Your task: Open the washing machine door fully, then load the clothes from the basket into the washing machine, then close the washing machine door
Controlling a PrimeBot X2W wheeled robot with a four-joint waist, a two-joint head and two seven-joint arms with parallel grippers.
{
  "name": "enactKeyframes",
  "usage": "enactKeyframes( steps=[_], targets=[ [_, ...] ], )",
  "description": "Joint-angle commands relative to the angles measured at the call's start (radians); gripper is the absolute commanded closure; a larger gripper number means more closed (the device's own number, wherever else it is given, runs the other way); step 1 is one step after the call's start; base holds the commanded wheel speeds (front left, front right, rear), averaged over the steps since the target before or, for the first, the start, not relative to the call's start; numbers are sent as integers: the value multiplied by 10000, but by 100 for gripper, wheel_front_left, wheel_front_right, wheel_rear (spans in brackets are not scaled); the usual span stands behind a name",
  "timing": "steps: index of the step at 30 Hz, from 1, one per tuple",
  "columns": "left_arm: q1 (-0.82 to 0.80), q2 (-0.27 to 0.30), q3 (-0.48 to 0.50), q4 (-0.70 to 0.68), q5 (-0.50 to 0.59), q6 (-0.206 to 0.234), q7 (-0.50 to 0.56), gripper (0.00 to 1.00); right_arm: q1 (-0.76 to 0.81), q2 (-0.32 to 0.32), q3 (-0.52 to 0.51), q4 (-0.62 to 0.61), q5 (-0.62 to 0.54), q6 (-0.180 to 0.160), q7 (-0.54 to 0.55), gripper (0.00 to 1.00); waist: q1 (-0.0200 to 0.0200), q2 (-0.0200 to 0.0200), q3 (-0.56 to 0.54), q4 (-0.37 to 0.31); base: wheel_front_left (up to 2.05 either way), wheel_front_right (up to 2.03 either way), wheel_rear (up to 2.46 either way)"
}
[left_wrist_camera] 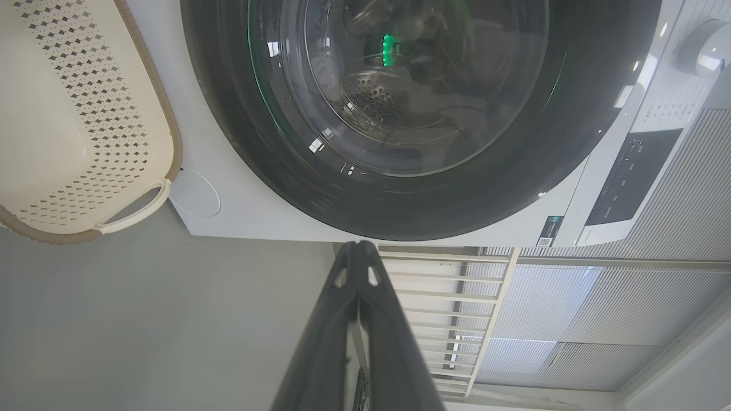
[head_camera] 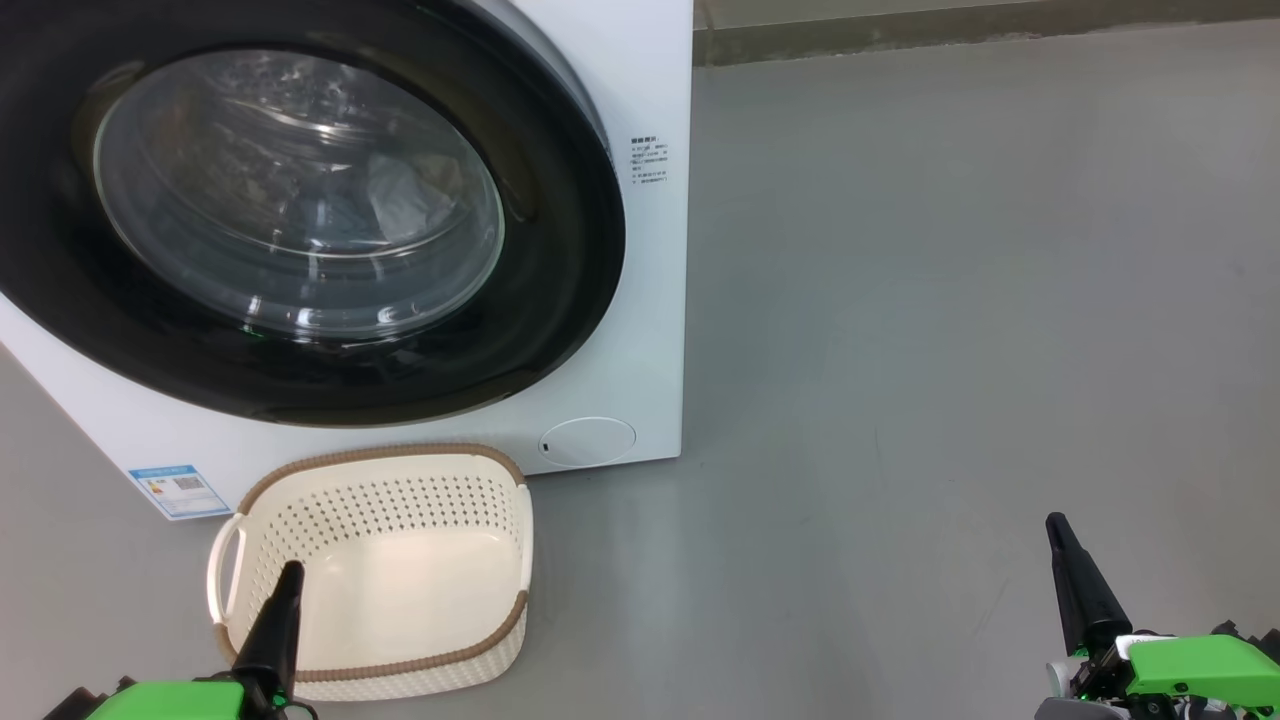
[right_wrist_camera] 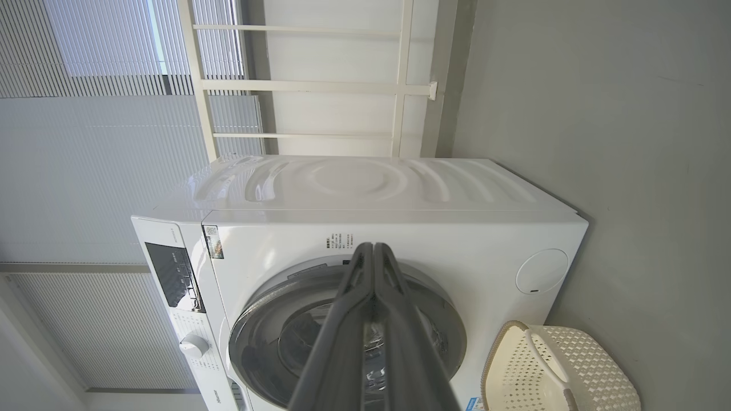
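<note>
The washing machine (head_camera: 645,90) fills the upper left of the head view, a white box. The washing machine door (head_camera: 565,270), a glossy black ring around clear glass, lies flat against its front. Through the glass, the clothes (head_camera: 400,195) show as pale crumpled fabric in the drum. The basket (head_camera: 400,495) stands on the floor in front of the machine, with nothing inside. My left gripper (head_camera: 290,572) is shut over the basket's near left part. My right gripper (head_camera: 1055,522) is shut far to the right, above bare floor. The wrist views show each pair of fingers (left_wrist_camera: 358,246) (right_wrist_camera: 372,246) pressed together.
A blue label (head_camera: 180,490) and a round lower flap (head_camera: 587,441) sit on the machine's front. Its control panel (left_wrist_camera: 628,177) and dial (right_wrist_camera: 193,346) are at the top. Grey floor (head_camera: 950,350) stretches to the right, up to a wall base (head_camera: 950,30).
</note>
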Motion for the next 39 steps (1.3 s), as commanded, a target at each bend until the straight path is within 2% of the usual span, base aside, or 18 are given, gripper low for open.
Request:
enactKeyframes(
  steps=[1,39],
  targets=[
    [-407,190,339,-193,-76,-71,60,100,-411,-33,225,-246,40,16,76,100,-1,0,0,0,0,0,0],
    [-407,190,339,-194,-76,-71,59,100,-410,-33,226,-246,41,16,76,100,-1,0,0,0,0,0,0]
  ],
)
